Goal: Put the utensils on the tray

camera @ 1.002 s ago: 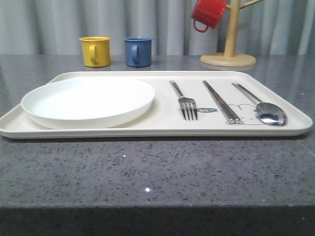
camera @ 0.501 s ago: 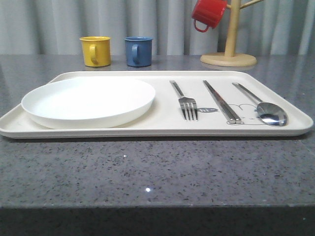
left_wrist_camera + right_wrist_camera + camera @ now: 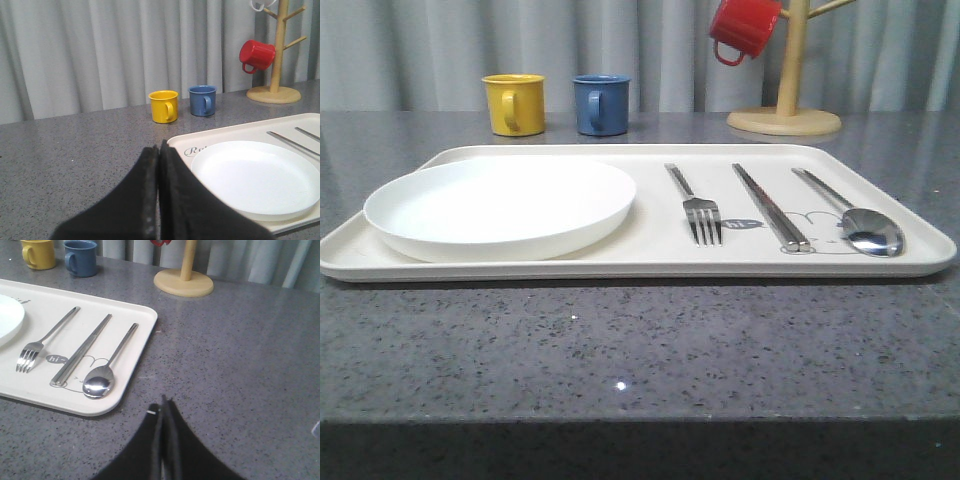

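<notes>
**Cutlery laid out on a cream tray, both grippers pressed closed and empty**

Nearest, the left gripper (image 3: 158,150) has its black fingers pressed together, holding nothing, just short of the tray's corner. The right gripper (image 3: 164,401) is likewise closed and empty, over bare grey table (image 3: 620,350) beside the tray's right edge. The cream tray (image 3: 650,262) holds a white plate (image 3: 500,205) on its left half. To the right lie the fork (image 3: 697,208), chopsticks (image 3: 770,206) and spoon (image 3: 855,217), side by side. Beyond stand a yellow mug (image 3: 513,104) and blue mug (image 3: 600,104). A red mug (image 3: 742,27) hangs on a wooden rack (image 3: 786,95).
</notes>
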Controlling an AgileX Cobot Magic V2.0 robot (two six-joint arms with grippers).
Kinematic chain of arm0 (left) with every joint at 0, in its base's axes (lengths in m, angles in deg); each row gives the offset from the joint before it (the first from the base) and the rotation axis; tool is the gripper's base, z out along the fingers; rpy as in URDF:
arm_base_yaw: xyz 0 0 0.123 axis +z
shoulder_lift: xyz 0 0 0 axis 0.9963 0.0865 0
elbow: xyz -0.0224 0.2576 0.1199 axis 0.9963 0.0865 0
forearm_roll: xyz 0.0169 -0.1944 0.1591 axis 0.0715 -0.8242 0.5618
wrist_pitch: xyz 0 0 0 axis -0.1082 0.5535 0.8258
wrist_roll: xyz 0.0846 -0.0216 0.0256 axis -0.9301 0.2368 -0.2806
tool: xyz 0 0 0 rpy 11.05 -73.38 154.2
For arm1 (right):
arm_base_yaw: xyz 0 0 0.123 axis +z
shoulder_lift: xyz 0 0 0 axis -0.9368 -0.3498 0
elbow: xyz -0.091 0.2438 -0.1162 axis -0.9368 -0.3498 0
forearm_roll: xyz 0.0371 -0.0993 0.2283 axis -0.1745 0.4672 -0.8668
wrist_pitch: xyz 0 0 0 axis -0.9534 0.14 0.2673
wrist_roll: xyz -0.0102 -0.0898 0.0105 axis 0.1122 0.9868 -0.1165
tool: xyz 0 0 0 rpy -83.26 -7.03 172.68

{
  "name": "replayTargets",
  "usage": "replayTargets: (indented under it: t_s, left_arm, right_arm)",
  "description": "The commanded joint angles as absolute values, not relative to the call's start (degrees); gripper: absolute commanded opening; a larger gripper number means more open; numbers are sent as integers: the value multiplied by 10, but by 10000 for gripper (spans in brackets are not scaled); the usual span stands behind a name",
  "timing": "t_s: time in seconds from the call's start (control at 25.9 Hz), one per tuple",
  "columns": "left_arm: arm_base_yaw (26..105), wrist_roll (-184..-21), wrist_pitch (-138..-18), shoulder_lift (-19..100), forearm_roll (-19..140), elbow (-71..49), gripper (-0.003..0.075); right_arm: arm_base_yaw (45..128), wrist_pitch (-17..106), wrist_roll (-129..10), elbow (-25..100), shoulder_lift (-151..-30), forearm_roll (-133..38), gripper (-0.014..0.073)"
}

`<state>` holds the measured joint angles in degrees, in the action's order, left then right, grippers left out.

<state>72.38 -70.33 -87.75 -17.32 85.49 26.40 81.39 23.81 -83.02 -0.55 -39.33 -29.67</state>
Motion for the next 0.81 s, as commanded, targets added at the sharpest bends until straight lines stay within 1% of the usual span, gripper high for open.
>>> replayTargets:
  t_s: [0.0,0.15,0.31,0.77]
  left_arm:
    - [724,-697,-833,-168,849,250,-18]
    - [724,-697,-833,-168,849,250,-18]
    - [728,-697,-804,-182,851,275,-18]
    - [817,-697,-716,-188,847,417,-18]
  right_arm:
    - [811,279,-824,9,-399,-291,-68]
    - [811,279,-824,9,-399,-291,-68]
    - [811,279,-824,9,-399,-291,-68]
    - [811,279,-824,9,-399,-291,-68]
